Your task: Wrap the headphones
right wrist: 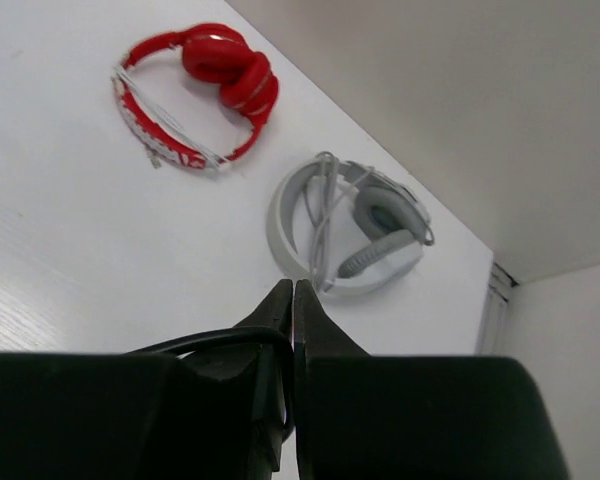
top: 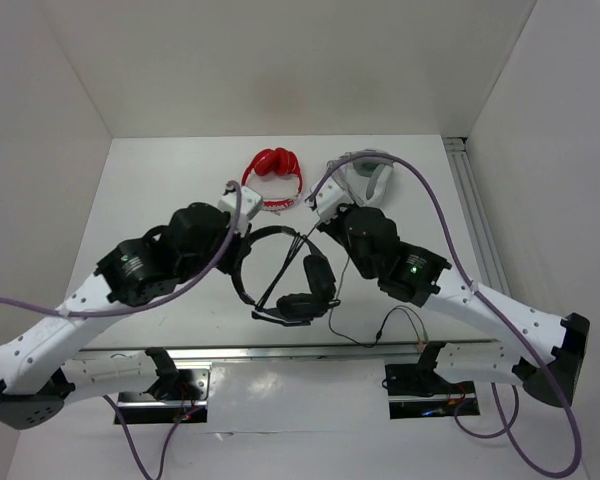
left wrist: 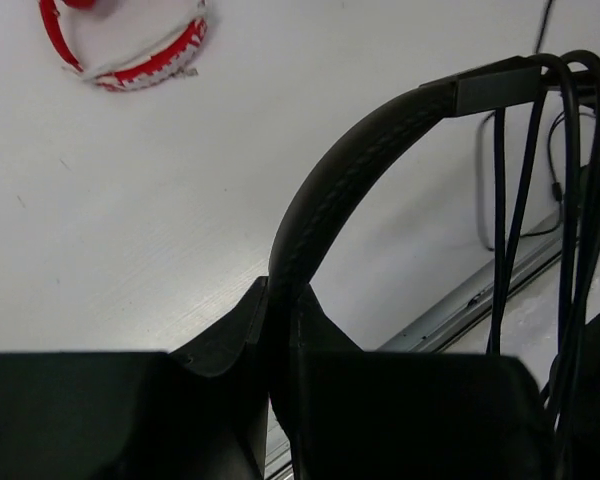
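Left gripper (left wrist: 278, 300): jaws clamped on the thin black headband of the headphones (left wrist: 345, 175). The band rises out of the fingers and arches up to the right.

Right gripper (right wrist: 293, 295): fingertips together. The cable (right wrist: 215, 340) loops in from the left and drops between the fingers, so it looks pinched there, though the contact itself lies in shadow.

Top view: left gripper (top: 235, 215) and right gripper (top: 318, 212) face each other across the headphones (top: 318, 275), which are held up above the table between the two arms. The headband is on the left, with the padded earcups stacked on the right and nearer the bases. Several strands of cable run across the band's open side. The loose tail of the cable (top: 355, 335) trails right along the table (top: 160, 190), beside the metal rail (top: 280, 352).

Beyond the grippers, at the far side: red headphones (top: 273, 172) with white cord wound round the band. Grey-white headphones (top: 368, 178) lie just right of them, cord likewise wound.

Any print on the bands or cups is too small to read. A green light (top: 412, 268) glows on the right arm.
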Controlling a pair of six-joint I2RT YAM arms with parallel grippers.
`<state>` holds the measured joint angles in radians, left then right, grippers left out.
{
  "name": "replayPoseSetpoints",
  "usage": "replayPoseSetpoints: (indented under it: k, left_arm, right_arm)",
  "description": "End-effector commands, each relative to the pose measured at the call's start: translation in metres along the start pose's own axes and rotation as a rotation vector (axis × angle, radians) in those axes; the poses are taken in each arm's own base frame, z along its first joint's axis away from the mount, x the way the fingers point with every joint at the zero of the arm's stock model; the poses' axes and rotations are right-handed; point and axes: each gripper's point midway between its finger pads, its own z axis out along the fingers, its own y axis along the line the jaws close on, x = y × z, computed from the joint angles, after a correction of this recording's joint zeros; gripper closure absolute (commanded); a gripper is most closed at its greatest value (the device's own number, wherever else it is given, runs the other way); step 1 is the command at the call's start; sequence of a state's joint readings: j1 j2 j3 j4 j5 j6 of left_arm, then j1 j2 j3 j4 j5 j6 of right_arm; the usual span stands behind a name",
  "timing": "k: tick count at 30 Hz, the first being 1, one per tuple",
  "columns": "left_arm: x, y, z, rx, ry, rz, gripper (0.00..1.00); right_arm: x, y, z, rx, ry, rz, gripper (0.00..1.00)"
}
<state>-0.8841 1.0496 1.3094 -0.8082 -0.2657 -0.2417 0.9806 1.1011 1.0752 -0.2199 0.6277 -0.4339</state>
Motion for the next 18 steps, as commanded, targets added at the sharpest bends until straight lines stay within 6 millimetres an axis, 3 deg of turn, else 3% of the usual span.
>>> replayPoseSetpoints:
  k: [1,5,6,7,9,10,12,13,16,18]
  left_arm:
    - [-0.001,0.000,-0.047,0.066,-0.016,0.017,1.00]
    - [-0.014,0.001,-0.072,0.093,-0.063,0.019,1.00]
    - [-0.022,-0.002,-0.083,0.122,-0.101,0.023,1.00]
    - [-0.026,-0.004,-0.087,0.140,-0.114,0.021,1.00]
    - [-0.038,-0.011,-0.102,0.192,-0.151,0.017,1.00]
    - [-0.042,-0.013,-0.106,0.205,-0.164,0.016,1.00]
    - [-0.054,-0.014,-0.118,0.221,-0.200,0.000,1.00]
    - [-0.059,-0.014,-0.123,0.224,-0.217,-0.011,1.00]
    - [-0.071,-0.014,-0.128,0.218,-0.235,-0.028,1.00]
    - [-0.080,-0.013,-0.131,0.215,-0.261,-0.049,1.00]
  right_arm:
    - [-0.034,-0.033,0.011,0.049,-0.128,0.168,0.90]
    - [-0.032,-0.043,0.030,-0.017,-0.158,0.250,0.89]
    - [-0.029,-0.054,0.034,-0.010,-0.163,0.290,0.88]
    - [-0.027,-0.042,0.041,-0.078,-0.182,0.302,0.82]
    - [-0.018,-0.051,0.048,-0.101,-0.198,0.365,0.74]
    - [-0.011,-0.034,0.053,-0.195,-0.206,0.378,0.74]
    - [-0.009,-0.035,0.058,-0.232,-0.243,0.459,0.68]
    - [-0.005,-0.015,0.058,-0.337,-0.252,0.472,0.68]
    - [-0.004,0.005,0.065,-0.417,-0.288,0.547,0.67]
    - [0.006,0.022,0.070,-0.463,-0.307,0.580,0.67]
